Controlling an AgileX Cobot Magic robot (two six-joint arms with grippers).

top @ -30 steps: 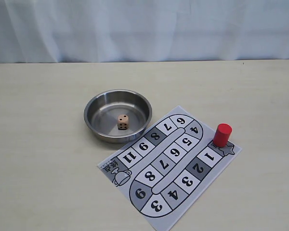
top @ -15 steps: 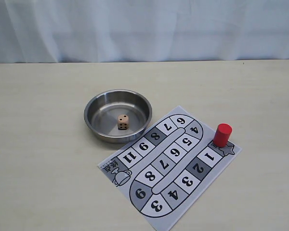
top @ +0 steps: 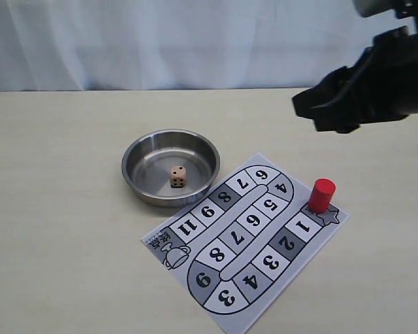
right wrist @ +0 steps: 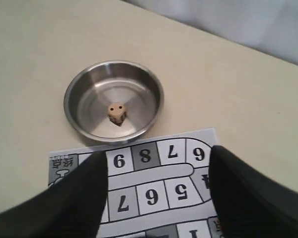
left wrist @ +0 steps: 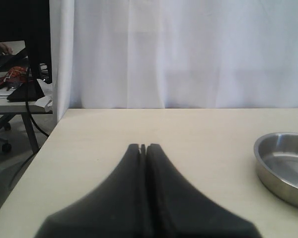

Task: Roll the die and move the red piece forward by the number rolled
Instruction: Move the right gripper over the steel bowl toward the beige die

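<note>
The tan die (top: 177,176) lies in the steel bowl (top: 136,158), and its top face seems to show two pips. On the board's star square, beside square 1, stands the red piece (top: 322,195). My right gripper (top: 308,114) hangs high above the table's far right, behind the red piece. In the right wrist view this gripper (right wrist: 156,157) is open and empty over the board (right wrist: 154,194), with die (right wrist: 117,113) and bowl (right wrist: 73,91) ahead; the red piece is not seen there. My left gripper (left wrist: 143,147) is shut and empty, with the bowl (left wrist: 266,148) off to one side.
The printed paper board (top: 244,240) with its numbered track lies flat, its long edge touching the bowl. A white curtain (top: 195,42) hangs behind the table. The table's edge (left wrist: 49,134) and a cluttered desk (left wrist: 15,79) show in the left wrist view.
My right arm has come into the exterior view from the upper right. The die, bowl, board and red piece have not moved.
</note>
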